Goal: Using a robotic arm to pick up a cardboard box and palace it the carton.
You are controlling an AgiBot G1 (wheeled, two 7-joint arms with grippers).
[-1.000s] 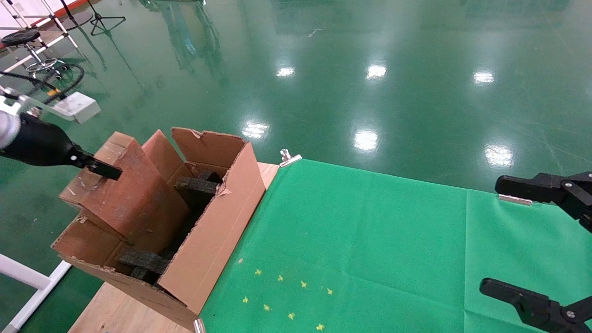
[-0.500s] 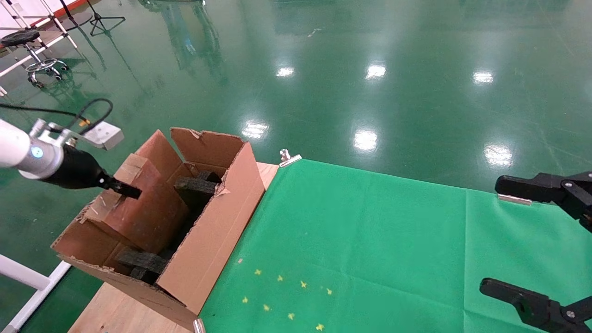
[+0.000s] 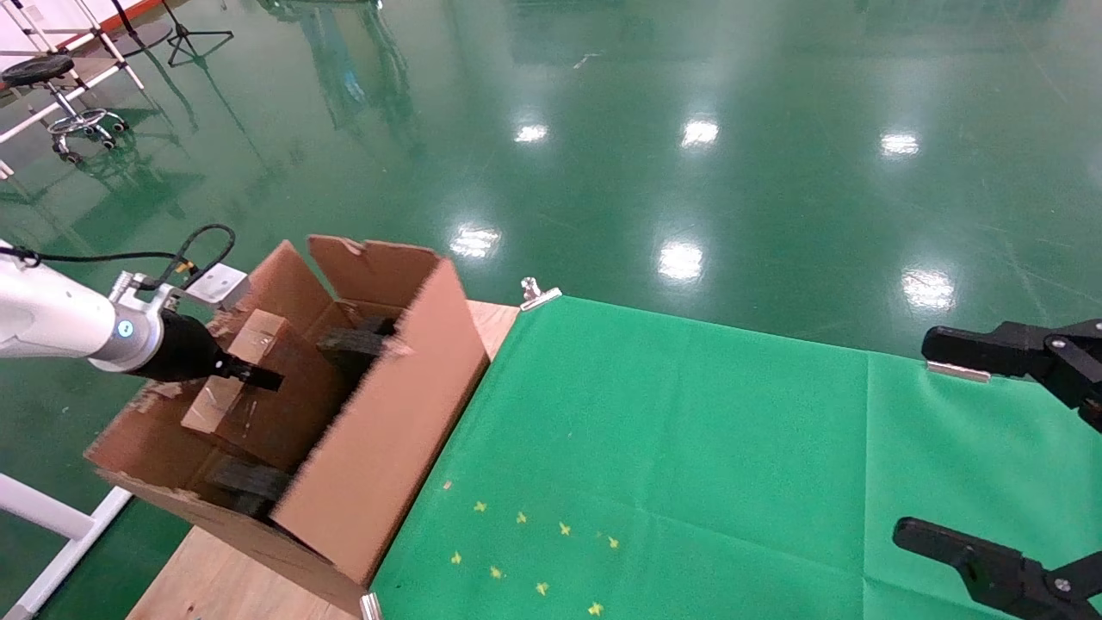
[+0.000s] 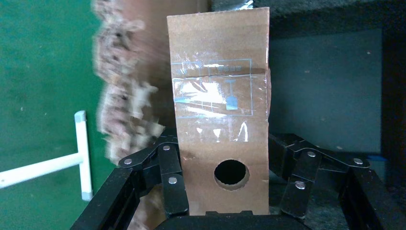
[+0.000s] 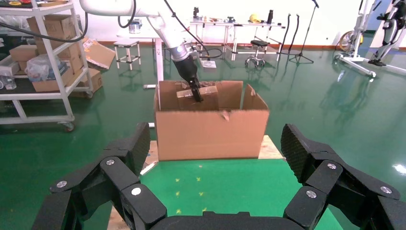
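The robotic arm, my white left arm with a blue light ring [image 3: 120,331], reaches into the carton [image 3: 387,430] from the left. Its left gripper [image 3: 254,376] is shut on the cardboard box [image 3: 267,413], which sits tilted and partly inside the carton between dark foam pieces [image 3: 349,343]. In the left wrist view the left gripper [image 4: 234,163] clamps both sides of the taped cardboard box [image 4: 220,120], whose holed face points at the camera. The right wrist view shows the carton [image 5: 210,132] and the cardboard box [image 5: 191,98] far ahead. My right gripper [image 3: 956,448] is open and empty over the table's right edge.
A green cloth [image 3: 689,448] covers the table; bare wood [image 3: 215,577] shows under the carton. A metal clip [image 3: 540,294] holds the cloth's far corner. A white frame [image 3: 52,517] stands below the table's left side. Shelves with boxes [image 5: 43,57] stand beyond the carton.
My left arm has moved down and toward the carton's middle, lowering the cardboard box deeper into the carton. The carton has shifted slightly. The right arm has not moved.
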